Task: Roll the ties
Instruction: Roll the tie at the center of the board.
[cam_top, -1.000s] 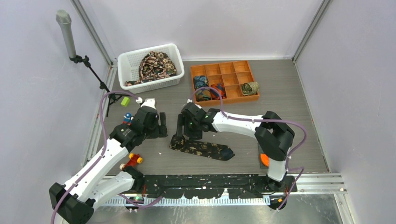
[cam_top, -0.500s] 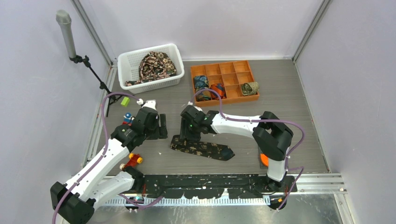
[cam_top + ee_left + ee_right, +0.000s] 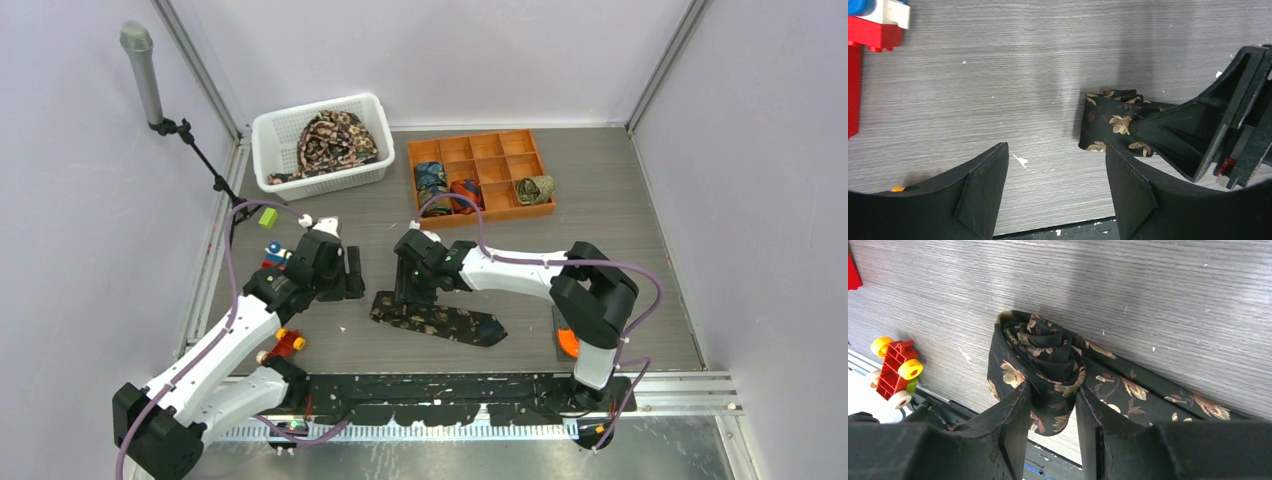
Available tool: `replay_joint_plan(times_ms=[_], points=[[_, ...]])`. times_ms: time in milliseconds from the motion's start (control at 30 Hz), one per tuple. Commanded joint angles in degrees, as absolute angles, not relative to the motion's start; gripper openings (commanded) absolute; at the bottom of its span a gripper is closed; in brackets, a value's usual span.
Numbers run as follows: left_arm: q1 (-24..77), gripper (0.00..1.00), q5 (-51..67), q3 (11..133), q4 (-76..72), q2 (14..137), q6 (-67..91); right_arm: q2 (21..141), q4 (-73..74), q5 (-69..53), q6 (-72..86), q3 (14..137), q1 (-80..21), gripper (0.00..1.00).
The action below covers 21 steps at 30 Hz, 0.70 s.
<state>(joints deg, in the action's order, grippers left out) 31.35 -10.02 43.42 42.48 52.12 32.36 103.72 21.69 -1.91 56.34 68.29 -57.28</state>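
A black tie with tan floral print [image 3: 440, 321] lies flat on the table, its left end wound into a small roll [image 3: 1045, 352]. My right gripper [image 3: 407, 296] is shut on that rolled end, one finger [image 3: 1010, 422] on each side of it. The tie's free length runs right toward its pointed end [image 3: 492, 328]. My left gripper [image 3: 348, 274] is open and empty, just left of the roll; in the left wrist view the roll [image 3: 1108, 125] and the right gripper's fingers [image 3: 1198, 135] show beyond its right finger.
A white basket [image 3: 268, 135] holding a heap of patterned ties stands at the back left. An orange divided tray [image 3: 518, 143] with rolled ties stands at the back middle. Toy bricks [image 3: 285, 343] lie at the left. A microphone stand [image 3: 150, 85] is far left.
My right gripper and the tie's rolled end have shifted slightly right and toward the near edge. My left gripper barely moved.
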Motion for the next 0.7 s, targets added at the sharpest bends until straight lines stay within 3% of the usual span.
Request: replay_joint_plan(times_ms=[0, 400, 667], points=[[30.85, 0.72, -6.04, 42.21, 37.97, 52.66, 33.06, 100.71, 20.81, -0.18, 56.74, 66.45, -57.56, 0.41], [30.25, 0.72, -0.30, 39.35, 32.22, 55.21, 34.47, 98.49, 18.21, -0.41, 57.47, 60.90, -57.52, 0.41], [29.90, 0.72, 4.83, 36.95, 28.26, 56.57, 35.42, 97.01, 16.33, -0.96, 57.95, 57.23, -57.56, 0.50]])
